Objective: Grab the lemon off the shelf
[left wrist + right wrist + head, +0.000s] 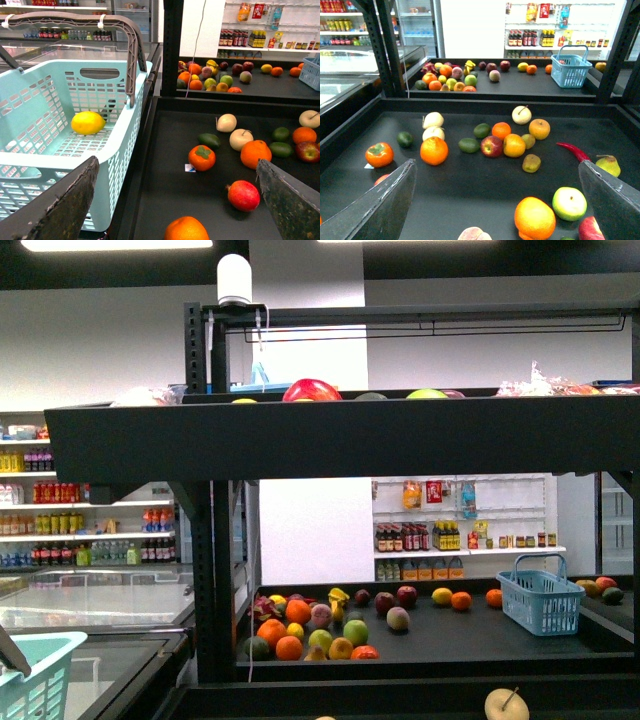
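The lemon (88, 122) lies in the light-blue basket (30, 165), long axis sideways, just ahead-left of the open, empty left gripper (177, 200).

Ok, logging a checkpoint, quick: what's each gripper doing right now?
Left gripper: open, holding nothing; the lemon lies in the basket.
Right gripper: open, holding nothing.
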